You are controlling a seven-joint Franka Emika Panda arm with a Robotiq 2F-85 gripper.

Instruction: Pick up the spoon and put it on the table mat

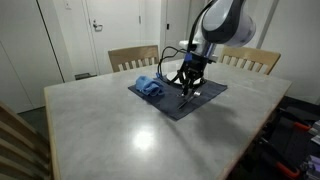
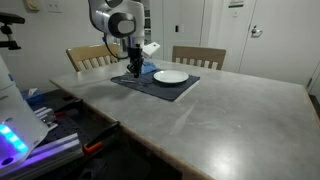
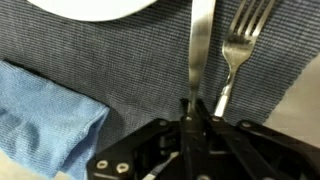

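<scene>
My gripper (image 3: pixel 192 108) is shut on the flat metal handle of the spoon (image 3: pixel 200 45), which runs straight up out of the wrist view. The spoon lies low over the dark blue table mat (image 3: pixel 130 60). In both exterior views the gripper (image 1: pixel 188 88) (image 2: pixel 133 70) points down onto the mat (image 1: pixel 208 96) (image 2: pixel 190 88) on the far side of the grey table.
A fork (image 3: pixel 235 50) lies on the mat just right of the spoon. A white plate (image 3: pixel 90 8) (image 2: pixel 170 76) and a crumpled blue cloth (image 3: pixel 45 105) (image 1: pixel 150 87) also rest on the mat. Wooden chairs (image 1: pixel 133 58) (image 1: pixel 250 60) stand behind the table.
</scene>
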